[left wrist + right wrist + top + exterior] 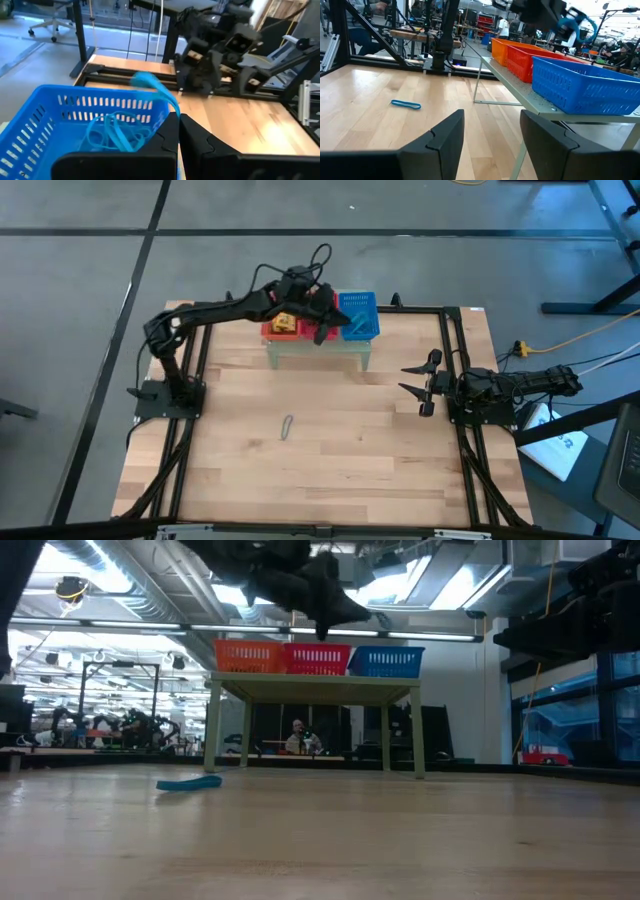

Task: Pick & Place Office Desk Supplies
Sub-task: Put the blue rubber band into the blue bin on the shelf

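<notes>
My left gripper (179, 117) reaches over the blue basket (45, 120) on the small stand at the table's far side, shut on a blue loop (150, 82). Several more blue loops (115, 132) lie inside that basket. The high view shows this gripper (340, 322) at the blue basket's (362, 315) near-left corner. Another blue loop (288, 425) lies flat on the bare wood mid-table, also seen in the right wrist view (406, 104). My right gripper (492, 135) waits open at the table's right edge (420, 385), with nothing between its fingers. My left gripper pinches one end of the blue loop (172, 106) between its two fingers. The fingers point a little below level, toward the table's right. The rest of the loop sticks out past the fingertips, lifted clear above the blue basket's rim.
An orange basket (246, 656) and a red basket (316, 659) stand beside the blue one on the pale stand (310, 687). Small yellow-orange pieces (285, 323) lie in the orange basket. Black frame rails (455, 360) run along the table's sides. A person sits far behind the table (298, 738).
</notes>
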